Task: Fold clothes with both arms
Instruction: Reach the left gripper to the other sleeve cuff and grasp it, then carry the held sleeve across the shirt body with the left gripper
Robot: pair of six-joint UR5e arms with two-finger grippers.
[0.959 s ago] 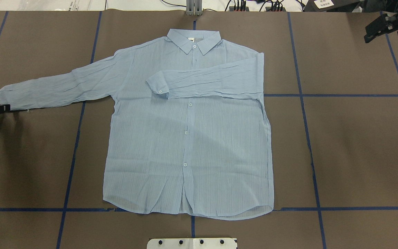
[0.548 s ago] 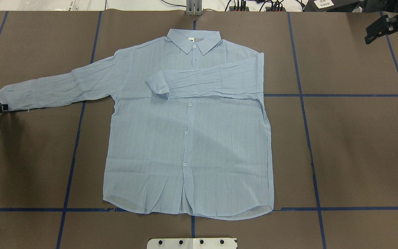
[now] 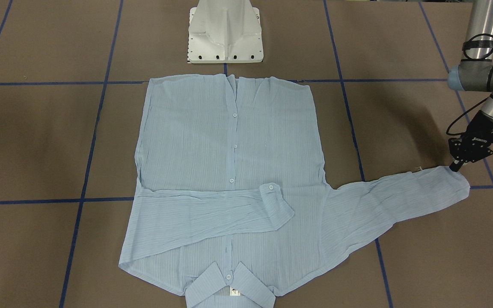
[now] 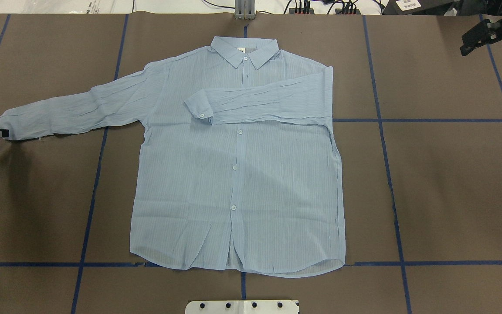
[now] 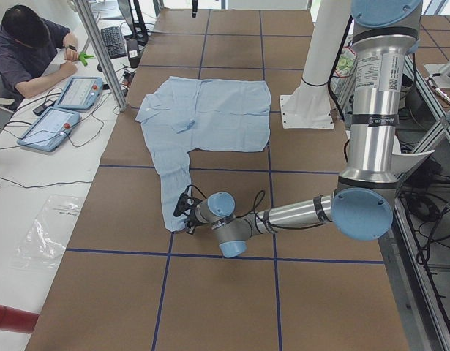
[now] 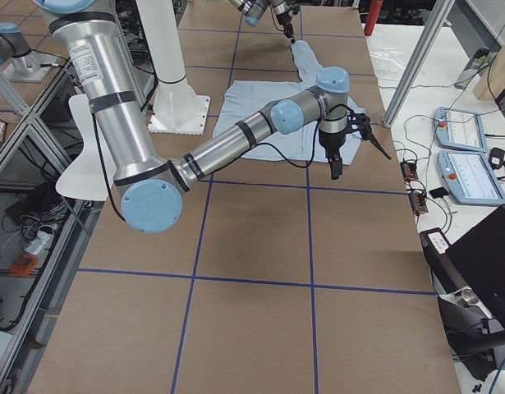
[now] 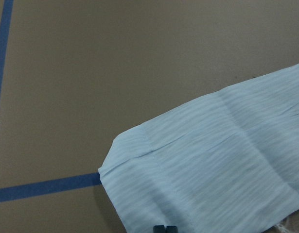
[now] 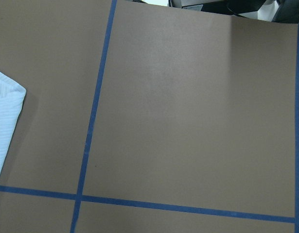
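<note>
Left gripper [image 4: 1,134] at far left, and I read its fingertips pinched together on the shirt [image 4: 238,174] at the outstretched sleeve's cuff. Shirt lies flat mid-table, buttons up, collar away from the base, other sleeve folded across the chest. Right gripper [image 4: 485,41] hangs over the far right corner, jaws spread wide.

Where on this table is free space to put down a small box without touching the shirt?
The widest bare table lies on the robot's right, between the shirt and the right gripper. Another patch lies between the spread sleeve and the pedestal. Crowded at the cuff, by the left gripper.
</note>
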